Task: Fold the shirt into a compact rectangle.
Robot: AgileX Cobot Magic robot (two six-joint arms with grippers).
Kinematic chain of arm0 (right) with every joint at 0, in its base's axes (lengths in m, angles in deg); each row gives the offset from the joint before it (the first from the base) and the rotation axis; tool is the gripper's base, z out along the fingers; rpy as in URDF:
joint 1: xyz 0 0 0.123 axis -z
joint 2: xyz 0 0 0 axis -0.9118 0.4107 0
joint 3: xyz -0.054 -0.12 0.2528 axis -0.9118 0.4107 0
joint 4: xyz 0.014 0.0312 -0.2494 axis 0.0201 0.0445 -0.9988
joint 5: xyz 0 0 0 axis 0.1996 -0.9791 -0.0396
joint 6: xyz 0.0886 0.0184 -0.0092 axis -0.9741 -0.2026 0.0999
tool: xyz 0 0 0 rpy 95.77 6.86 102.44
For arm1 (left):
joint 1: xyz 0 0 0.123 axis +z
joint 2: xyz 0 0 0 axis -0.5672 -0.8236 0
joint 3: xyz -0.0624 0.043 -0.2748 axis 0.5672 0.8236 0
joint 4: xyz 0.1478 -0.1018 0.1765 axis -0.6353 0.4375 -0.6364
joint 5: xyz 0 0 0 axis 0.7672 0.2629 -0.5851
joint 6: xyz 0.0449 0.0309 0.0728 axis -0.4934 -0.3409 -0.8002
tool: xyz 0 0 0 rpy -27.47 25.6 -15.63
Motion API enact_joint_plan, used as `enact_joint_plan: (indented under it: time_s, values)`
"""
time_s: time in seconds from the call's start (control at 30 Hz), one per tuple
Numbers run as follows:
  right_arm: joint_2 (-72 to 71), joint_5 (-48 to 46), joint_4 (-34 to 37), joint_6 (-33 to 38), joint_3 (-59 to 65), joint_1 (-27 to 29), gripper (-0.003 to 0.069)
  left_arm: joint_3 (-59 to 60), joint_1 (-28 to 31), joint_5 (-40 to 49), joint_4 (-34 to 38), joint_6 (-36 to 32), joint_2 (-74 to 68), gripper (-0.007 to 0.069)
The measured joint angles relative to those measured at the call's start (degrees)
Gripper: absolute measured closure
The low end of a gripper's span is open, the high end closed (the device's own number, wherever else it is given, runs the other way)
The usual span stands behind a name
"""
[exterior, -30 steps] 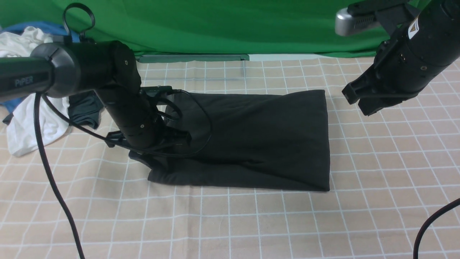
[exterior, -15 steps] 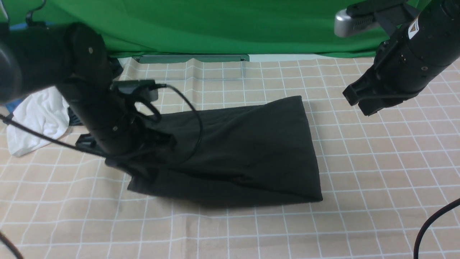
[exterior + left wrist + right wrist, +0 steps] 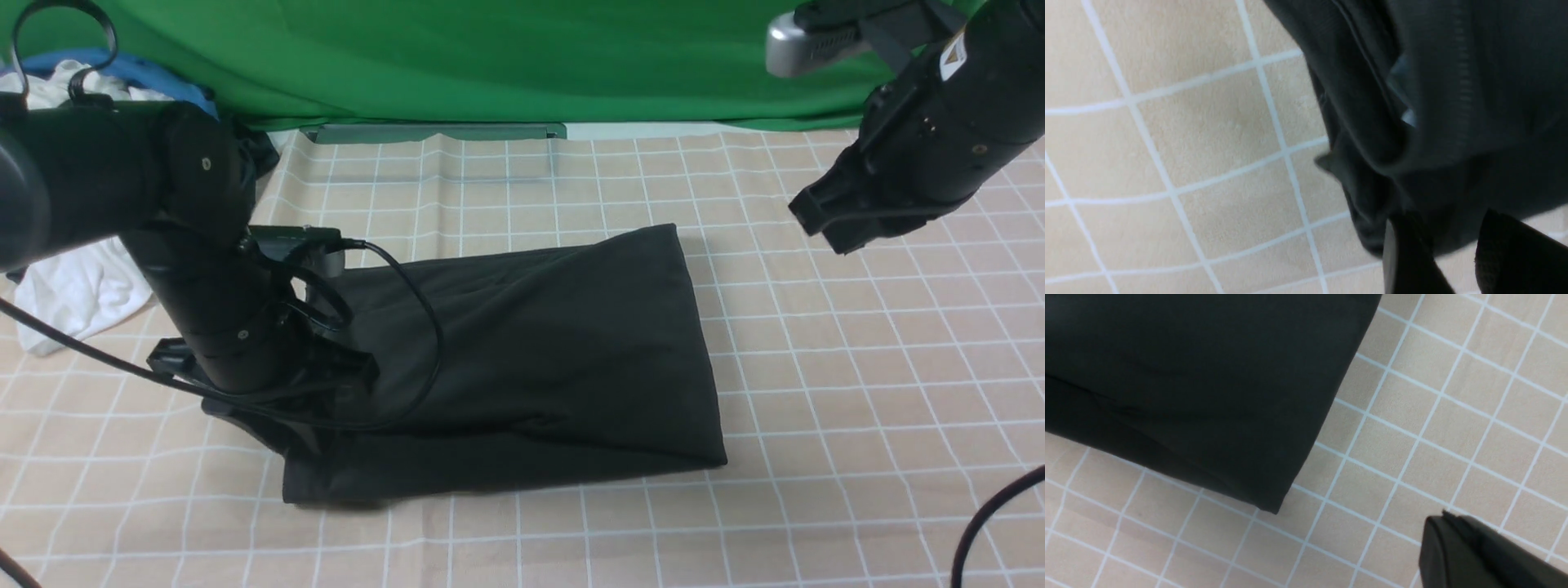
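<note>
Left gripper [image 3: 1447, 253] low at shirt's [image 3: 531, 359] near-left edge, fingers straddling bunched hem; grasp or release unclear, tips hidden in front view. Right gripper [image 3: 833, 224] clenched, empty, raised beyond shirt. Shirt folded on checked cloth [image 3: 857, 392].

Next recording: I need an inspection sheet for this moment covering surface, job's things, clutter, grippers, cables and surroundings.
Surface: checked beige tablecloth with white grid lines, lying mostly flat.
Job's things: black shirt folded into a long slanted panel, not yet a compact rectangle.
Clutter: white garment and blue cloth heaped at the far left.
Grippers: left gripper at the shirt's left end, fingers either side of the fabric edge; grip unclear. Right gripper shut, raised above the cloth, holding nothing.
Cables: black cable looping from the left arm over the shirt; another cable at the near right.
Surroundings: green backdrop behind the table.
</note>
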Motion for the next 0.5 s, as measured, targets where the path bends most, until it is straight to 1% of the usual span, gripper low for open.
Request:
enact_joint_plan:
  time_s: [0.1, 0.23, 0.27, 0.33, 0.4, 0.5]
  values:
    - [-3.5, 0.7, 0.0, 0.0, 0.1, 0.0, 0.0624, 1.0, 0.0, 0.0, 0.0, 0.0, 3.4, 0.0412]
    - [-10.7, 2.2, 0.0, 0.0, 0.2, 0.0, 0.0624, 4.4, 0.0, -2.9, 0.5, 0.8, 12.6, 0.0524]
    - [-11.5, 2.5, 0.0, 0.0, 0.2, 0.0, 0.0624, 5.0, 0.0, -3.7, 0.8, 0.9, 14.5, 0.0536]
    - [-15.8, 3.4, 0.0, 0.0, 0.3, 0.0, 0.0624, 7.6, 0.0, -6.4, 1.3, 1.2, 21.4, 0.0592]
    - [-19.9, 5.3, 0.0, 0.0, 0.6, 0.0, 0.0624, 9.8, 0.0, -8.4, 1.5, 1.3, 27.6, 0.0608]
    - [-27.3, 11.3, 0.0, 0.0, 3.4, 0.0, 0.0624, 13.9, 0.0, -12.2, 1.8, 1.3, 36.1, 0.0607]
